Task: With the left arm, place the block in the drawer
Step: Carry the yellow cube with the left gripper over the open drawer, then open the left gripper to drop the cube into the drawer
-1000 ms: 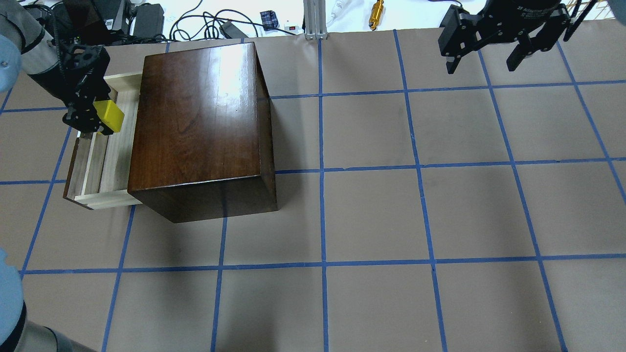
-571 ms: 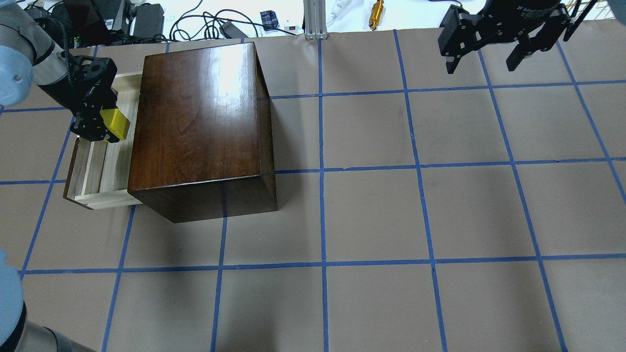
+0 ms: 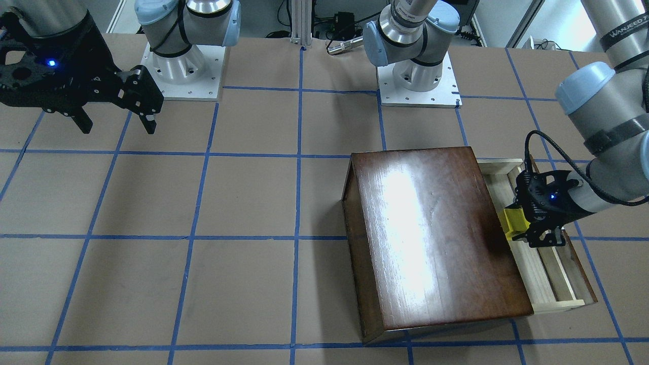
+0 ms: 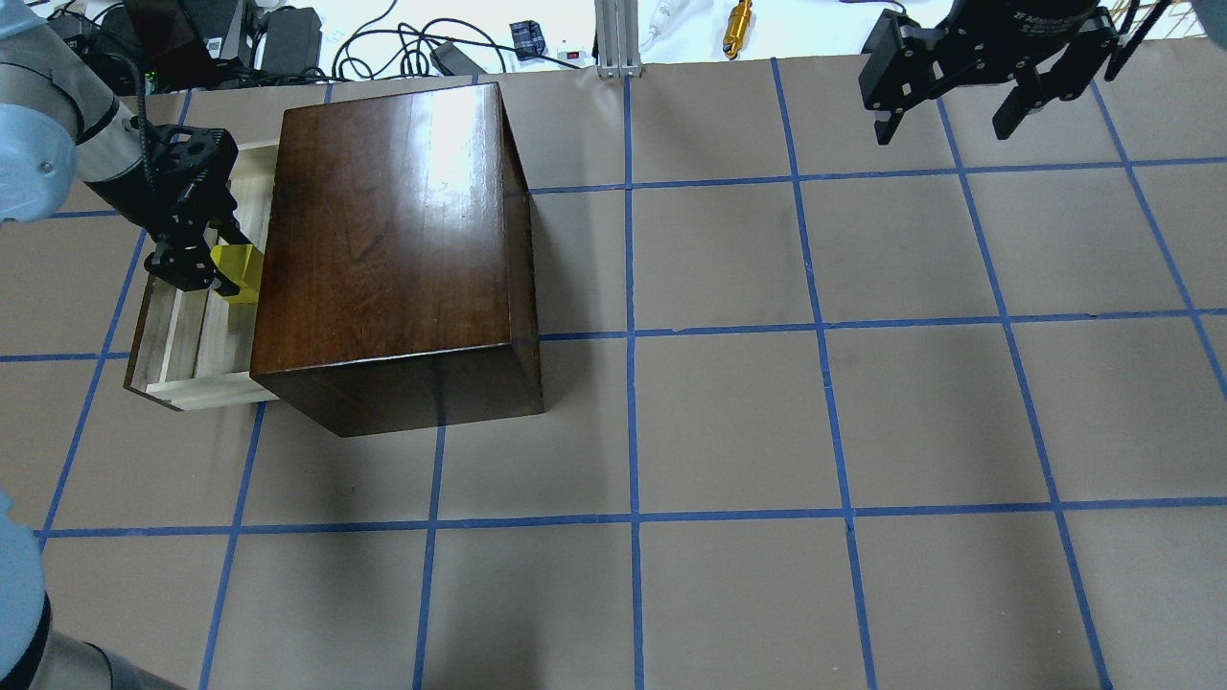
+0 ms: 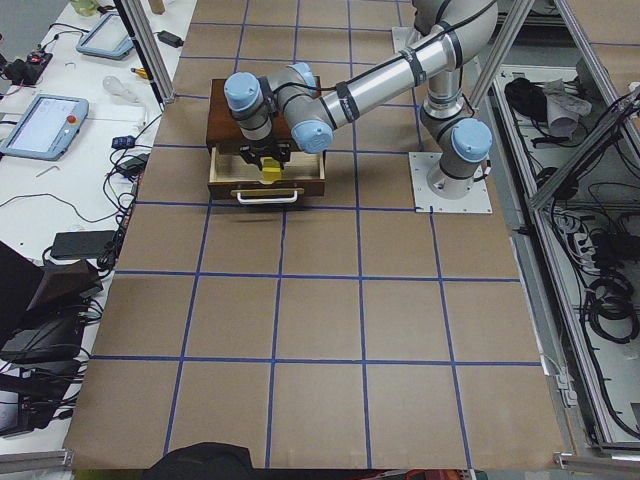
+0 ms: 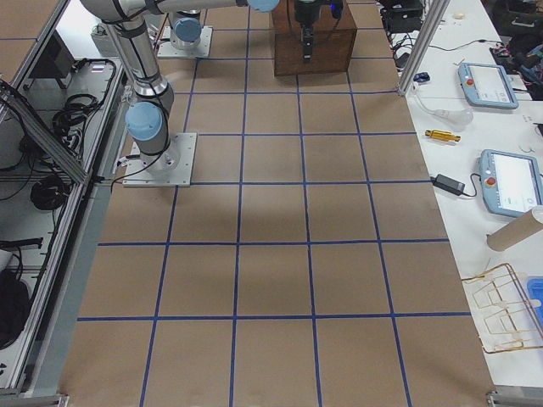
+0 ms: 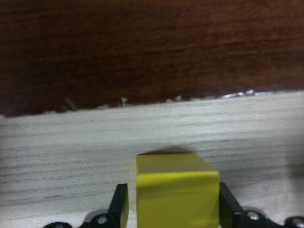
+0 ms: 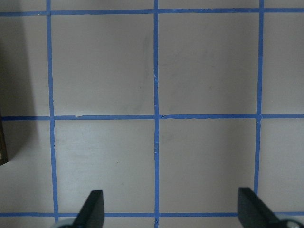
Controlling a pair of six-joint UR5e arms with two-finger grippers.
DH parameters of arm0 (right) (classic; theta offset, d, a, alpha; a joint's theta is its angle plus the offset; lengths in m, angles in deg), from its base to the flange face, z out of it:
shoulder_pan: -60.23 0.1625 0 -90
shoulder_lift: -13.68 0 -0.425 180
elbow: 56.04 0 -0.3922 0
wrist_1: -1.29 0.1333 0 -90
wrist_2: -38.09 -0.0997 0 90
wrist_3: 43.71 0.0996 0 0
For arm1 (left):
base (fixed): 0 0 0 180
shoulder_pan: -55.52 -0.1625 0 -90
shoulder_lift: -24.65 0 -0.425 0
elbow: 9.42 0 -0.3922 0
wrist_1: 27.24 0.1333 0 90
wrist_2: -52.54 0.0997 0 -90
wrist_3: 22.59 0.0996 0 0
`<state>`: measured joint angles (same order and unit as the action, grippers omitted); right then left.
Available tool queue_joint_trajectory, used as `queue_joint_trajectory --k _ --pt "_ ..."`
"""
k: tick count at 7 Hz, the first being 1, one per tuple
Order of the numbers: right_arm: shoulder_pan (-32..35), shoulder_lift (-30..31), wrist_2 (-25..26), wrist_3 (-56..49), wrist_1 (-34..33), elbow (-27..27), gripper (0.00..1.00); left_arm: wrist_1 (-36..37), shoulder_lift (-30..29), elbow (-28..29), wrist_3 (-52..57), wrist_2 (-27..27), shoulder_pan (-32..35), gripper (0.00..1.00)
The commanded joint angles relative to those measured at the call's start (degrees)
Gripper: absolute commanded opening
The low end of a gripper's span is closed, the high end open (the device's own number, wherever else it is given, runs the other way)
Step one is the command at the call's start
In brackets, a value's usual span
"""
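Since a second ago the left gripper [image 3: 518, 226] has come slightly down and in toward the cabinet [image 4: 393, 230], carrying the block [image 4: 239, 272] a little lower in the open drawer [image 4: 196, 345]. The right gripper [image 4: 941, 132] has not shifted.

The drawer is pulled out of the cabinet's front, its pale wood floor exposed. The block now sits low inside it, just beside the cabinet's front edge and about midway along the drawer's width. The left jaws are opening around the block, one finger on each side of it, as the left wrist view shows with the cabinet's dark front straight ahead. Whether the block's underside already touches the drawer floor cannot be told. The left arm [image 3: 608, 137] reaches in over the drawer's outer edge, on the side away from the cabinet.

The right gripper hangs well apart from the cabinet, past its back and above the surface [image 4: 729, 412]. Its jaws are spread wide with nothing between them, only the blue tape lines [image 8: 156, 116] below.
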<state>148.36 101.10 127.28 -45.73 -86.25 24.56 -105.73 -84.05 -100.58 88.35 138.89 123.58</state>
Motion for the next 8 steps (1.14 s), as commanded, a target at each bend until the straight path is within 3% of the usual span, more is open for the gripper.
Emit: queue_joint_trajectory --k 1,2,4,6,8 --pt "0.03 0.04 0.02 0.0 0.0 0.0 1.0 -0.77 0.77 0.8 0.07 0.22 -0.21 0.97" --pt "0.03 -0.05 -0.07 0.0 0.0 0.0 1.0 -2.87 2.69 1.42 -1.85 0.22 -0.21 0.97" --pt "-0.06 0.04 -0.07 0.0 0.0 0.0 1.0 -11.64 5.77 6.84 -15.77 -0.31 0.57 0.97" --pt "0.03 -0.05 -0.07 0.0 0.0 0.0 1.0 -15.37 8.14 8.45 -33.86 -0.92 2.23 0.97" --pt "-0.06 0.04 -0.07 0.0 0.0 0.0 1.0 -16.86 10.87 8.19 -56.71 -1.19 8.8 0.97"
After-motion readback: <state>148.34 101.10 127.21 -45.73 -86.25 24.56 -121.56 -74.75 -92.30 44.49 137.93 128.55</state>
